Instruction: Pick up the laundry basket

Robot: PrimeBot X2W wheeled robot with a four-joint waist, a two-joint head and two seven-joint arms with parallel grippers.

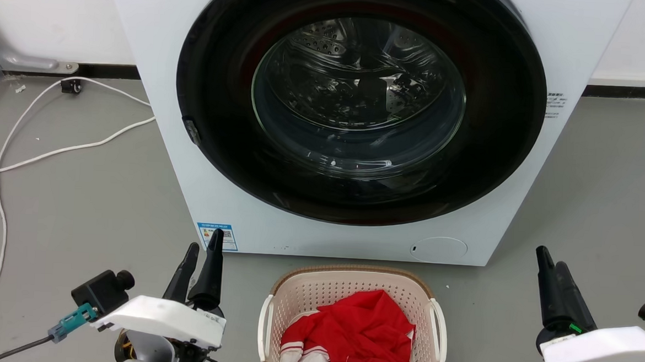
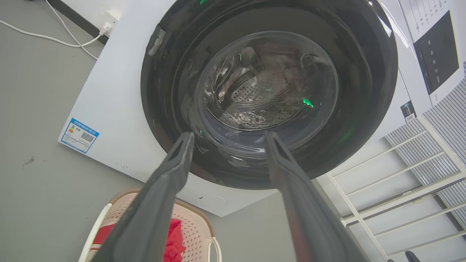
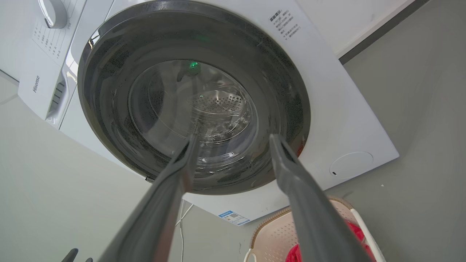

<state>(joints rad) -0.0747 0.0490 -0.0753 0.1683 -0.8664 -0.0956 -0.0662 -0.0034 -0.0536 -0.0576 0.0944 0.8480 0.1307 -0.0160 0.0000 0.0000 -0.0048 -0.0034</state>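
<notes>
Both end effectors were empty, fingers parted: the left end effector (image 1: 205,240) and the right end effector (image 1: 550,259) flanked the laundry basket (image 1: 316,291), each well apart from its white handles (image 1: 264,327). The basket sat on the floor (image 1: 78,201) just in front of the washing machine (image 1: 164,139), with a red garment (image 1: 364,332) heaped inside. If one side gripped higher than the other, the basket would likely tilt and spill the garment — or a finger might slip off a thin handle.
</notes>
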